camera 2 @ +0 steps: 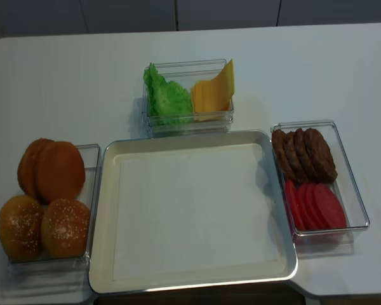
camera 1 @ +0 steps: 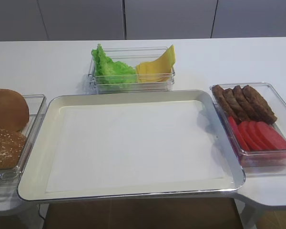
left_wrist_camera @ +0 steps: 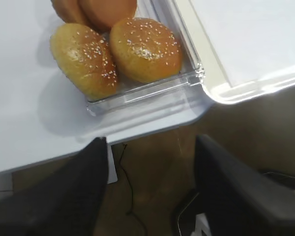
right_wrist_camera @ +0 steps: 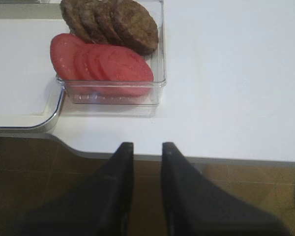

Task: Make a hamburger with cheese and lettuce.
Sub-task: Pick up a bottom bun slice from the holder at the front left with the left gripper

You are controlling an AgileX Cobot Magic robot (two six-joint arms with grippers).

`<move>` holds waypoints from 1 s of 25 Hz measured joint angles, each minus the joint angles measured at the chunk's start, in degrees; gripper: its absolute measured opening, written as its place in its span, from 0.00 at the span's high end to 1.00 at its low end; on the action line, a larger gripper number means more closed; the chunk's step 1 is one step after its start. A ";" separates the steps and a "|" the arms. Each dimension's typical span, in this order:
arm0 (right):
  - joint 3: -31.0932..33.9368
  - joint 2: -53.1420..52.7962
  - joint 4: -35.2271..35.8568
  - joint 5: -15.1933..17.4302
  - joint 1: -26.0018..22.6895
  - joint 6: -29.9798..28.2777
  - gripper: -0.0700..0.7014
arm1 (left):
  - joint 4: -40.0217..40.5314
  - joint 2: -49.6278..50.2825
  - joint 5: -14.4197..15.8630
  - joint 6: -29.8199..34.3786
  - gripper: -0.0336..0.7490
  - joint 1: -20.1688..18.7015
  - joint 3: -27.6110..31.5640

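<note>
Starting: nothing is built yet; the tray in the middle of the table holds only its white liner.
Left fingers: spread wide and empty, hanging off the near table edge, just near of the bun box.
Right fingers: empty, with only a narrow gap between them, hanging off the near table edge, near side of the right box.
Buns: two seeded tops sit at the near end of the bun box; the smooth brown bun halves lean upright at its far end. I cannot see a pale cut face from here.
Cheese: slices leaning in the right half of the far box, corners up over the rim.
Lettuce: left half of the same far box, touching the cheese.
Patties and tomato: right box, patties far, tomato near; not asked for.
Step, as I judge it: left arm takes a bun half and sets it flat on the tray.
Doing it well: go over the seeded tops to the far end, come down with the fingers spread across the leaning half's edge, and close gently so it is not crushed.
Placing: lay it near the tray's middle, flat face up, clear of the rim, so cheese and lettuce can be stacked from either side.
Risk: the box wall is close on the left; a finger may catch it and drag the box.
</note>
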 joint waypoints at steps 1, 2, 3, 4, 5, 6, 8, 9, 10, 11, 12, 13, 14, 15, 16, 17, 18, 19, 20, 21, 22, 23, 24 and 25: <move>0.00 0.00 0.00 0.00 0.00 0.00 0.69 | 0.00 2.02 0.00 0.01 0.43 0.00 -1.17; 0.00 0.00 0.00 0.00 0.00 0.00 0.69 | 0.00 4.04 0.00 0.13 0.43 0.00 -2.38; 0.00 0.00 0.00 0.00 0.00 0.00 0.69 | 0.00 6.10 0.00 0.22 0.43 0.00 -3.61; 0.00 0.00 0.00 0.00 0.00 0.00 0.69 | 0.00 7.70 0.00 0.35 0.43 0.00 -4.65; 0.00 0.00 0.00 0.00 0.00 0.00 0.69 | 0.00 9.58 0.00 1.24 0.43 0.00 -5.88; 0.00 0.00 0.00 0.00 0.00 0.00 0.69 | 0.00 11.37 0.00 2.21 0.43 0.00 -7.11; 0.00 0.00 0.00 0.00 0.00 0.00 0.69 | 0.00 14.28 0.00 3.01 0.43 0.00 -9.44; 0.00 0.00 0.00 0.00 0.00 0.00 0.69 | 0.00 15.79 0.00 3.01 0.43 0.00 -10.64; 0.00 0.00 0.00 0.00 0.00 0.00 0.69 | 0.00 17.15 0.00 3.01 0.43 0.00 -11.73; 0.00 0.00 0.00 0.00 0.00 0.00 0.69 | 0.00 18.24 0.00 3.01 0.43 0.00 -12.59; 0.00 0.00 0.00 0.00 0.00 0.00 0.69 | 0.00 19.55 0.00 3.10 0.43 0.00 -13.54; 0.00 0.00 0.00 0.00 0.00 0.00 0.69 | 0.11 20.89 0.00 3.23 0.43 0.00 -14.46; 0.00 0.00 0.00 0.00 0.00 0.00 0.69 | 0.26 22.03 0.00 3.49 0.43 0.00 -15.21; 0.00 0.00 0.00 0.00 0.00 0.00 0.69 | 0.50 23.46 0.00 3.60 0.43 0.00 -16.09; 0.00 0.00 0.00 0.00 0.00 0.00 0.69 | 1.19 25.00 0.00 3.98 0.43 0.00 -16.92; 0.00 0.00 0.00 0.00 0.00 0.00 0.69 | 1.84 26.60 0.00 4.20 0.43 0.00 -17.61; 0.00 0.00 0.00 0.00 0.00 0.00 0.69 | 2.32 27.94 0.00 4.46 0.43 0.00 -18.42; 0.00 0.00 0.00 0.00 0.00 0.00 0.69 | 3.04 29.61 0.00 4.59 0.43 0.00 -19.20; 0.00 0.00 0.00 0.00 0.00 0.00 0.69 | 3.35 31.33 -0.11 4.81 0.43 0.00 -19.95; 0.00 0.00 0.00 0.00 0.00 0.00 0.69 | 3.67 32.77 -0.11 5.06 0.43 0.00 -20.57; 0.00 0.00 0.00 0.00 0.00 0.00 0.69 | 3.75 34.54 -0.22 5.40 0.43 0.11 -21.28; 0.00 0.00 0.00 0.00 0.00 0.00 0.69 | 3.75 36.31 -0.22 5.90 0.43 0.50 -22.00; 0.00 0.00 0.00 0.00 0.00 0.00 0.69 | 3.29 38.08 -0.22 6.62 0.43 1.10 -22.69; 0.00 0.00 0.00 0.00 0.00 0.00 0.69 | 2.75 39.53 -0.35 7.48 0.43 2.18 -23.52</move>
